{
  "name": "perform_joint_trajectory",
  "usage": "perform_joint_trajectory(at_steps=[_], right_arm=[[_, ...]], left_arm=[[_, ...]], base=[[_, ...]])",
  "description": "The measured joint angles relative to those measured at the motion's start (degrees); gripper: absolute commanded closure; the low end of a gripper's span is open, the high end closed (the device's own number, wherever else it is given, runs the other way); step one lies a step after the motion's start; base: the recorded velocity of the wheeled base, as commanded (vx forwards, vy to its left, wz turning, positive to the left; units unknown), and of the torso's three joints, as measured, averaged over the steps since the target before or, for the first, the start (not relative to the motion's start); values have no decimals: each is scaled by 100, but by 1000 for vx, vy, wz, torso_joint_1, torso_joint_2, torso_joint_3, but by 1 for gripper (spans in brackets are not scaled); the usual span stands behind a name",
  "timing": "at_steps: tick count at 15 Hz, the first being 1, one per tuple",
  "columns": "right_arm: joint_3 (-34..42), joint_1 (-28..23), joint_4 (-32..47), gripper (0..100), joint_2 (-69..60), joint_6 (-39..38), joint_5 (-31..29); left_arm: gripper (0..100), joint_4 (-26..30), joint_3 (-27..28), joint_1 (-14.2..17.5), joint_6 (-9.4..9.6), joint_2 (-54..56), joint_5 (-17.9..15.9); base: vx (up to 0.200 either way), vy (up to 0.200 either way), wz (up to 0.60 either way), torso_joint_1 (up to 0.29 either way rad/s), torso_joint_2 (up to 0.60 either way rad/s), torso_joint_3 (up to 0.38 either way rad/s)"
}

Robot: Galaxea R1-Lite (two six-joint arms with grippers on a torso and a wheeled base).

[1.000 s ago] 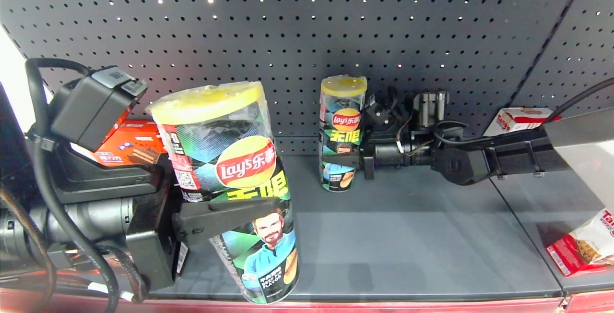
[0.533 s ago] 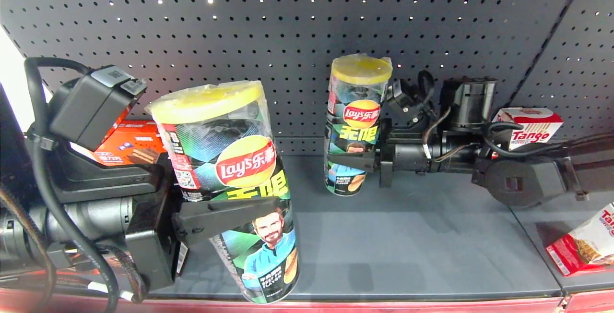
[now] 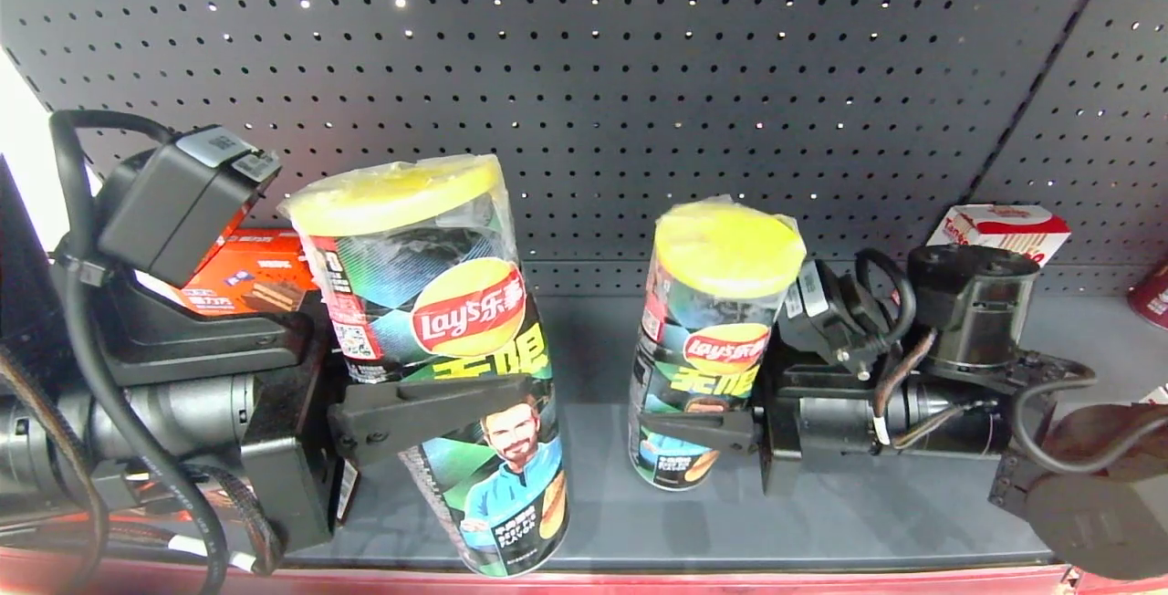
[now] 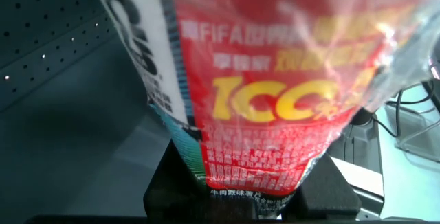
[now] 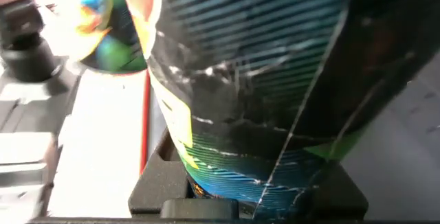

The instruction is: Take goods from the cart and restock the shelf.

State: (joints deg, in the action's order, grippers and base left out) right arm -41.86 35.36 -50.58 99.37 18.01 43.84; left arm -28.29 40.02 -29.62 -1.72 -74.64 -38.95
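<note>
Head view showed the left gripper [image 3: 453, 408] clamped around the left can [image 3: 438, 303], upright at the front lip of the shelf [image 3: 821, 513] and unmoved over the last second. Just right of the left can and a little deeper, the right gripper [image 3: 707, 431] gripped the right can [image 3: 721, 339] low on its body. A second before, that can had been deep by the pegboard; it had since been lifted and drawn forward. I judged it was being re-sited toward a front row, not yet let go. Right of the left can and behind it, bare deck ran back to the pegboard [image 3: 584, 75]. An orange box [image 3: 246, 271] crowded the left can's far left side, and a white-and-red box [image 3: 999, 225] sat well right, against the back.
</note>
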Motion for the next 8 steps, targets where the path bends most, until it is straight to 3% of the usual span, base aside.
perform_joint_trajectory(at_steps=[8], right_arm=[[662,13,-422,100,195,9,-2]], left_arm=[[100,-4,-39,9,-2,0,2]], base=[[0,0,0,0,0,0]])
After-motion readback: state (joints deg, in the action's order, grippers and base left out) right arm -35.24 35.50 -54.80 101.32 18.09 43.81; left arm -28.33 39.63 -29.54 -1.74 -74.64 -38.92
